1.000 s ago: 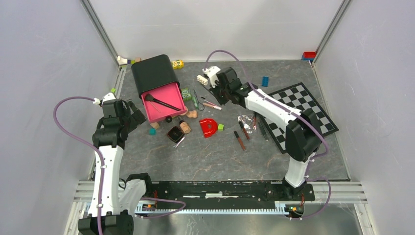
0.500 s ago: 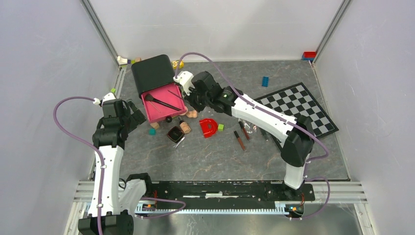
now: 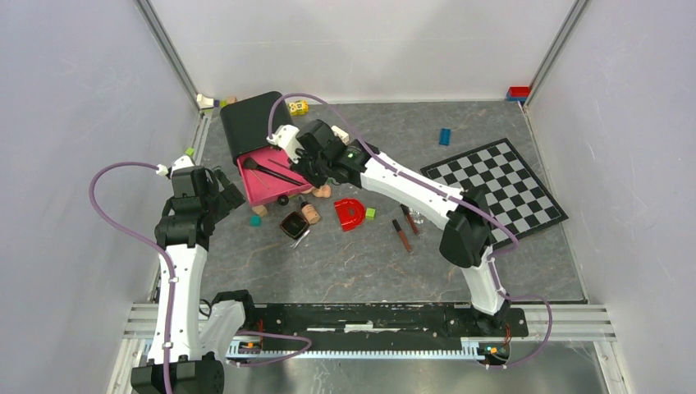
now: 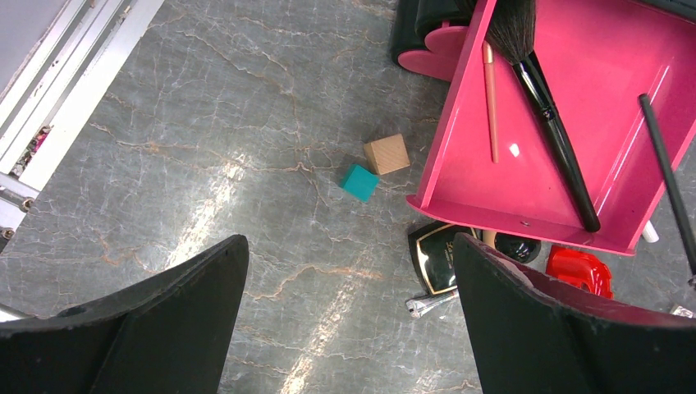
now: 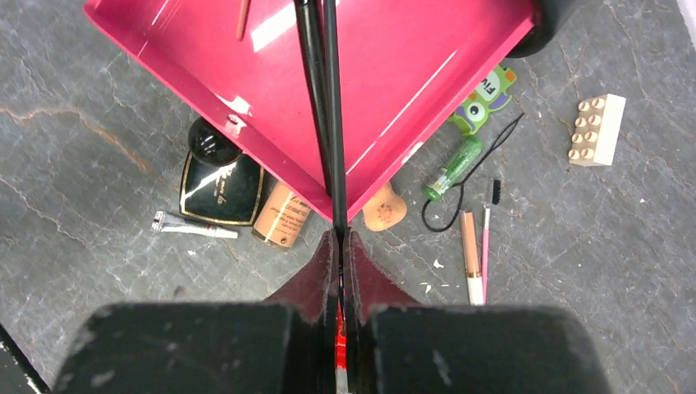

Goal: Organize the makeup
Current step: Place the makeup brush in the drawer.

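The right gripper (image 5: 340,246) pinches the end of a slim black wand (image 5: 331,123), holding it lengthwise over the pink tray (image 5: 427,66) — probably to lay it beside the makeup brush (image 4: 550,131) there — while the left gripper (image 4: 349,246) hangs spread, empty.

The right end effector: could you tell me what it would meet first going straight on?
Probably the near corner of the pink tray, ahead of the right end effector, shut on a black wand; depth is unclear.

Plain pale-grey walls (image 3: 74,98) enclose a grey marbled tabletop (image 3: 345,263), edged by aluminium rails (image 3: 574,316) under soft, even light.
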`<state>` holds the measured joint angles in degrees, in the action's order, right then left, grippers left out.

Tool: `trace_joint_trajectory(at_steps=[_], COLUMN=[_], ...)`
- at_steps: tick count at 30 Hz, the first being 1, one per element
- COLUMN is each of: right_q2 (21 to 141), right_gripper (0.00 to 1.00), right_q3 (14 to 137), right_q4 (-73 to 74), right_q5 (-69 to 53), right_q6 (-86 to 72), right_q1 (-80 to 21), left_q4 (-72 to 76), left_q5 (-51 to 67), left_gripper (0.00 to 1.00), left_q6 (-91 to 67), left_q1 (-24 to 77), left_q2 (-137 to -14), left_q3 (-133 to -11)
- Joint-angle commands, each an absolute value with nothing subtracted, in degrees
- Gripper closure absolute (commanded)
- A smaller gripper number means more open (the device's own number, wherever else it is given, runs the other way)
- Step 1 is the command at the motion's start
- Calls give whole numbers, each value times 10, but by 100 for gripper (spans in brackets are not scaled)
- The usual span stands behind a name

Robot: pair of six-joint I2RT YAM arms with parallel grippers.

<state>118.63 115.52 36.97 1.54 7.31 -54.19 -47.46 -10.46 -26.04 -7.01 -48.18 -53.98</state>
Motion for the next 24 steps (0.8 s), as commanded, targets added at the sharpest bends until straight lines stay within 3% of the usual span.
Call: trace_joint_trajectory(at_steps=[1,24], right_q2=[1192,1266], right_gripper=[100,100], right_q3=[1193,1239], right_q4=[372,261], right_q5=[29,75], right_q6=[101,145], right_q1=[-550,-565], left_q4=[-454,-454], left_q5=[-109,-110], left_gripper=[0,0], left_q6=[-245,-245], left_q1=[-70,-69], left_q2=[-474,-474], left_q3=[-537,-537])
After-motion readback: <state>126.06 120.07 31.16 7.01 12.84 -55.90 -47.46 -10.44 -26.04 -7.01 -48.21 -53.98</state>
